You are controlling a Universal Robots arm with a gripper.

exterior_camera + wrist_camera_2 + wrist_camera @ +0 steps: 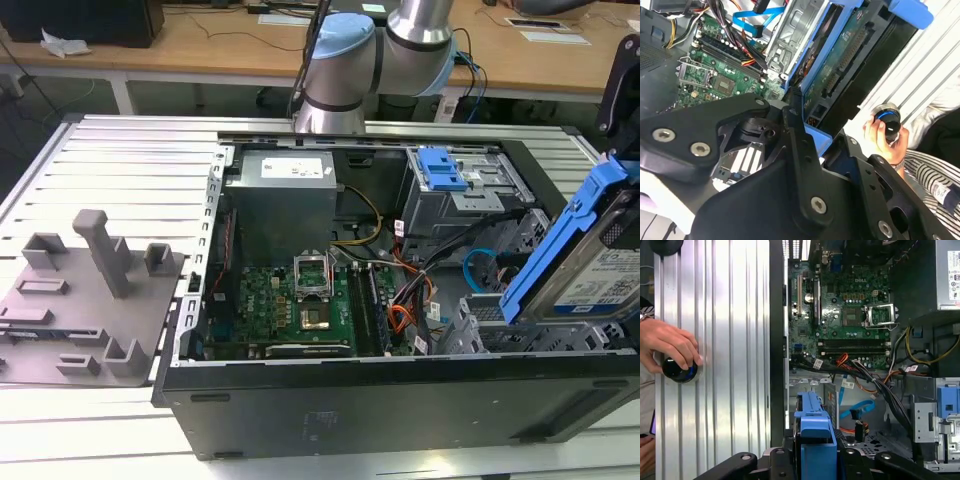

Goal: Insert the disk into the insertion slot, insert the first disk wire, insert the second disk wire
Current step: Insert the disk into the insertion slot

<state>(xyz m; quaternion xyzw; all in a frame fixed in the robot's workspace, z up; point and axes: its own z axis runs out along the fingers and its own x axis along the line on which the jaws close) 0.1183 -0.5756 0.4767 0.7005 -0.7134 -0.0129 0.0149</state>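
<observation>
gripper [815, 460]: clamped on the blue frame of the disk [598, 280], black fingers pressed to either side of the frame in both wrist views
disk: at the right edge of the exterior view, raised above the open case and tilted steeply, labelled face toward the camera; tilt probably meant to aim the lower end at the cage opening beneath
insertion slot [482, 322]: low grey perforated cage at the lower right of the case interior, just under the disk's lower end; no part of the blue frame inside it yet
second disk wire [858, 410]: light-blue flat loop inside the case, between the tall bay [450, 200] with the blue latch and the low cage; dark plug seemingly loose, not joined to the disk
wire bundle [400, 318]: orange and black, draped beside the motherboard [290, 300], clear of the cage mouth
hand [667, 342]: a person's, resting on a dark round knob [677, 371] on the ribbed metal table [130, 160] outside the case; likely a control kept within reach
progress: judged as first step in hand, disk carried but not seated, neither wire connected
</observation>
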